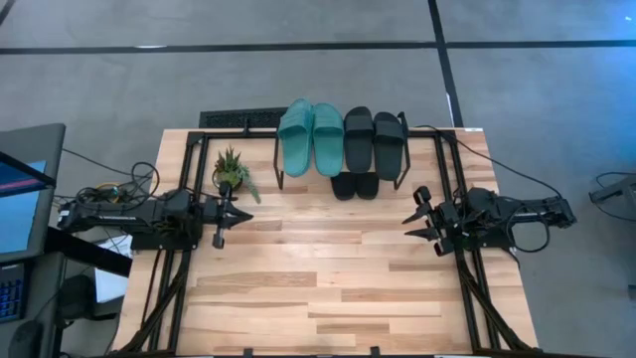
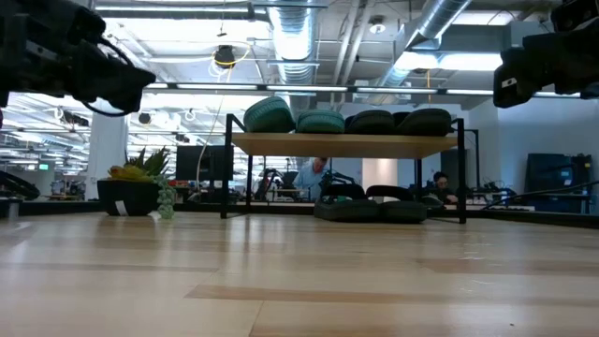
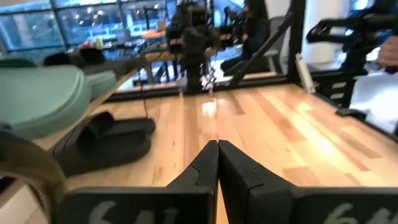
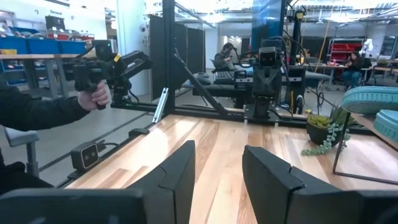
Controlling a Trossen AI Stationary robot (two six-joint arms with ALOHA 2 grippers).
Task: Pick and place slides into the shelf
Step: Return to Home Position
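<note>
While I watch, green slides (image 1: pixel 311 136) and black slides (image 1: pixel 375 139) sit on the shelf (image 2: pixel 281 142), other black slides (image 1: pixel 355 185) under it. Left of it, my left end effector (image 3: pixel 217 145) is closed; right of it, my right end effector (image 4: pixel 217 149) is open.

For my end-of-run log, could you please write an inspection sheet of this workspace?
Surface: wooden table, planked top.
Job's things: teal slides and black slides on the shelf; second black pair on the table under it.
Clutter: potted plant beside the shelf.
Grippers: left pincer shut, right pincer open, both hold nothing.
Cables: loose cables at the table's left edge.
Surroundings: monitor off the table's left; person's hand holding a device.
</note>
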